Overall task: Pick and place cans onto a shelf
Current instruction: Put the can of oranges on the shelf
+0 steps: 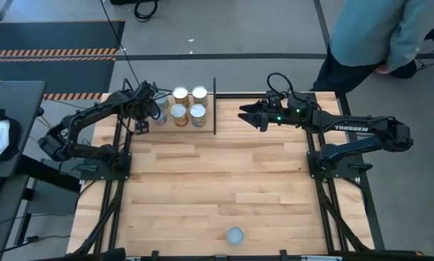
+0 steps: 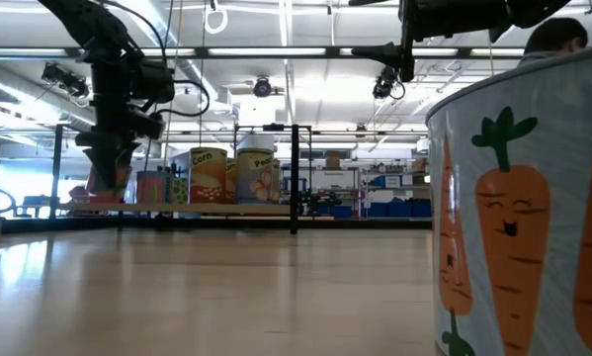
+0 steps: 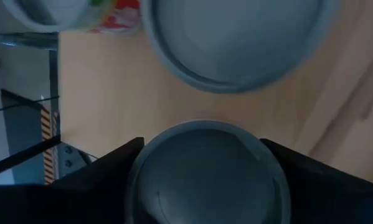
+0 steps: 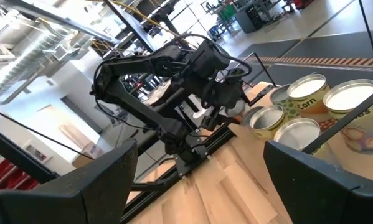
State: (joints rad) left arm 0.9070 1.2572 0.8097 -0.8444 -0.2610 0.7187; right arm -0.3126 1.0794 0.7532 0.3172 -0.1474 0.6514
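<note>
Straddling a can (image 3: 208, 177), left hand (image 1: 157, 114) spread.

Left arm (image 1: 86, 130), frame left: black jointed links, loose black cables. Right arm (image 1: 361, 134), frame right: black, white TROSSEN lettering, green lights near wrist.

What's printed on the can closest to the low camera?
Orange smiling carrots with green tops on the pale can, seen best in the low view.

Silver-topped cans (image 1: 188, 104) on the light-wood shelf (image 1: 202, 133) — near can (image 2: 533, 218) shows orange carrots.
</note>
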